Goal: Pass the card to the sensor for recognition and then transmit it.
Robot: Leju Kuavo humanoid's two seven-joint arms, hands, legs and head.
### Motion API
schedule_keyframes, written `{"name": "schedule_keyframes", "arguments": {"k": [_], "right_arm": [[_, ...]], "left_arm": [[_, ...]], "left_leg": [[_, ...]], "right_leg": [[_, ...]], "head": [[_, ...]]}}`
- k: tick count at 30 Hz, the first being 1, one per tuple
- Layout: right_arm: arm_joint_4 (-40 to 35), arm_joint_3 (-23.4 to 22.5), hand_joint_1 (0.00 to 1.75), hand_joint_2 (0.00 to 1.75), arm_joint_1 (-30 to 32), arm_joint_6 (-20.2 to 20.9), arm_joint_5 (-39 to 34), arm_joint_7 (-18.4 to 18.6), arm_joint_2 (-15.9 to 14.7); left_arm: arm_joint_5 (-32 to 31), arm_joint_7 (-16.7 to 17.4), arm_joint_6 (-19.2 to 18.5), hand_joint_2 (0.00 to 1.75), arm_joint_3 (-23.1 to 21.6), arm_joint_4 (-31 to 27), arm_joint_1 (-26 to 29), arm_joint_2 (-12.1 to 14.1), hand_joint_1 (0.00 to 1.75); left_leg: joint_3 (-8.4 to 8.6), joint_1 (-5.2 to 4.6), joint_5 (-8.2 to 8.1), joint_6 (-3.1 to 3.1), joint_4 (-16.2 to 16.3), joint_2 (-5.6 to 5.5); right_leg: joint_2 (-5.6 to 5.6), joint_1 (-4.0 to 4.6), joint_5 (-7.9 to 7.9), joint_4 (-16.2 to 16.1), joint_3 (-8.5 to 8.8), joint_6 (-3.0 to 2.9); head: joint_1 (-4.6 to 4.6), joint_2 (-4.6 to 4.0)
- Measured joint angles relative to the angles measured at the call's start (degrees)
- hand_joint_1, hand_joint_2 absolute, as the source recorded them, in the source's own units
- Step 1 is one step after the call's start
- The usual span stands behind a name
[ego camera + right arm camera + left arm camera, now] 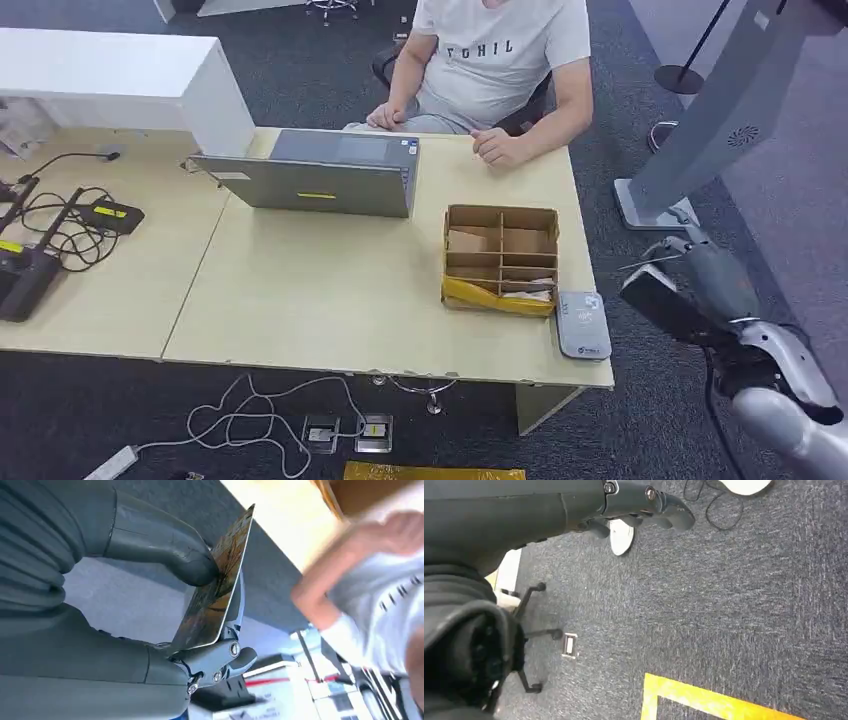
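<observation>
My right hand (702, 268) hangs in the air off the table's right edge, beyond the grey card sensor (583, 324) that lies flat at the front right corner of the table (330, 300). Up close, my right hand (165, 610) pinches a card (215, 585) with a brownish printed face between thumb (165, 550) and fingers, and the card stands on edge. My left hand (644, 502) hangs low over the carpet with nothing in it, its fingers loosely extended.
A cardboard divider box (500, 258) stands just left of the sensor. Behind it is an open laptop (320, 178), and a person in a white T-shirt (505, 55) sits at the far side with one hand on the table. Cables and devices (60, 230) lie at left. A grey kiosk stand (720, 120) rises at right.
</observation>
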Motion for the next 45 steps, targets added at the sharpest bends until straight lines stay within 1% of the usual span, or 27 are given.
{"name": "schedule_keyframes", "arguments": {"k": [2, 6, 9, 11, 13, 15, 20, 24, 27, 33, 38, 45], "right_arm": [[-2.02, -1.44, 1.75, 1.75, -1.16, 1.25, -0.33, 0.15, -0.94], [-2.94, -2.38, 1.75, 1.75, -2.40, 2.12, -0.37, -1.05, -1.00], [-2.92, -2.40, 1.75, 1.75, -3.37, 2.08, 0.40, -2.47, -0.72], [-2.53, -2.07, 1.75, 1.75, -4.39, 1.82, 1.46, -4.47, -0.09], [-0.95, -1.66, 1.75, 1.75, -5.74, 1.84, 2.74, -6.74, 1.23], [0.99, -1.02, 1.75, 1.75, -7.05, 1.95, 3.50, -8.02, 2.80], [6.73, 1.07, 1.75, 1.75, -11.10, 2.60, 3.41, -9.11, 8.02], [10.61, 2.54, 1.75, 1.75, -13.24, 2.63, 3.41, -9.70, 11.41], [12.51, 3.41, 1.75, 1.75, -14.05, 2.56, 3.39, -9.86, 12.92], [14.71, 3.96, 1.75, 1.75, -14.61, 2.43, 3.41, -10.07, 14.67], [16.48, 4.48, 1.75, 1.75, -15.02, -0.28, 5.01, -12.52, 16.19], [20.55, 5.23, 1.75, 1.75, -16.22, -0.65, 6.14, -13.90, 18.45]], "left_arm": [[0.02, 0.00, -0.02, 0.00, -0.02, 0.00, 0.00, 0.00, 0.00], [0.02, -0.02, -0.02, 0.00, -0.09, 0.00, -0.02, -0.07, 0.00], [0.02, -0.26, -0.09, 0.00, -0.17, 0.00, -0.02, -0.07, 0.00], [-0.09, -0.57, -0.24, 0.00, -0.39, 0.00, -0.10, -0.04, 0.00], [-0.31, -0.61, -0.46, 0.00, -0.57, 0.00, -0.21, 0.00, 0.00], [-0.37, -0.61, -0.72, 0.00, -0.92, 0.00, -0.39, 0.11, 0.00], [-0.37, -0.61, -1.27, 0.00, -1.51, 0.00, -0.57, 0.39, 0.00], [-0.37, -0.61, -1.27, 0.00, -1.86, 0.00, -0.64, 0.44, 0.00], [-0.37, -0.61, -1.27, 0.00, -1.97, 0.00, -0.64, 0.54, 0.00], [-0.37, -0.61, -1.25, 0.00, -2.51, 0.00, -0.63, 0.61, 0.00], [-0.31, -0.61, -1.25, 0.00, -2.67, 0.00, -0.61, 0.66, 0.00], [-0.20, -0.37, -1.31, 0.00, -2.80, 0.00, -0.60, 0.68, 0.00]], "left_leg": [[0.00, 0.01, 0.00, 0.00, 0.00, 0.00], [-0.01, 0.02, 0.00, 0.00, -0.01, 0.00], [-0.03, 0.02, 0.00, 0.00, -0.01, 0.00], [-0.05, 0.03, 0.00, 0.00, -0.02, 0.00], [-0.04, 0.04, 0.00, 0.00, -0.02, 0.00], [-0.06, 0.04, 0.00, 0.00, -0.02, 0.00], [-0.06, 0.06, 0.01, -0.01, -0.03, 0.01], [-0.09, 0.06, 0.02, 0.00, -0.02, -0.04], [-0.09, 0.06, 0.02, 0.00, -0.02, -0.03], [-0.11, 0.06, 0.02, 0.01, -0.02, -0.03], [-0.10, 0.06, 0.02, 0.00, -0.02, -0.03], [-0.09, 0.06, 0.02, 0.00, -0.02, -0.03]], "right_leg": [[0.00, 0.01, 0.00, 0.00, 0.01, 0.00], [-0.02, 0.02, 0.00, 0.00, 0.01, 0.00], [-0.01, 0.02, 0.00, 0.01, 0.02, 0.00], [-0.01, 0.03, 0.00, 0.01, 0.02, 0.00], [0.00, 0.05, 0.00, 0.01, 0.01, 0.00], [-0.04, 0.05, 0.00, 0.01, 0.02, 0.00], [0.02, 0.08, 0.00, 0.04, 0.00, 0.00], [-0.08, 0.08, 0.00, 0.04, 0.00, -0.01], [-0.07, 0.08, -0.01, 0.04, 0.00, -0.01], [-0.07, 0.07, -0.01, 0.02, -0.01, -0.01], [-0.07, 0.08, 0.00, 0.03, 0.00, -0.01], [-0.07, 0.08, 0.00, 0.03, 0.00, -0.01]], "head": [[0.00, 0.00], [0.02, 0.00], [0.00, 0.00], [0.00, 0.00], [0.02, 0.00], [-0.02, 0.00], [0.00, 0.00], [0.00, 0.00], [0.02, 0.00], [0.00, 0.00], [0.00, 0.00], [-0.02, 0.00]]}}
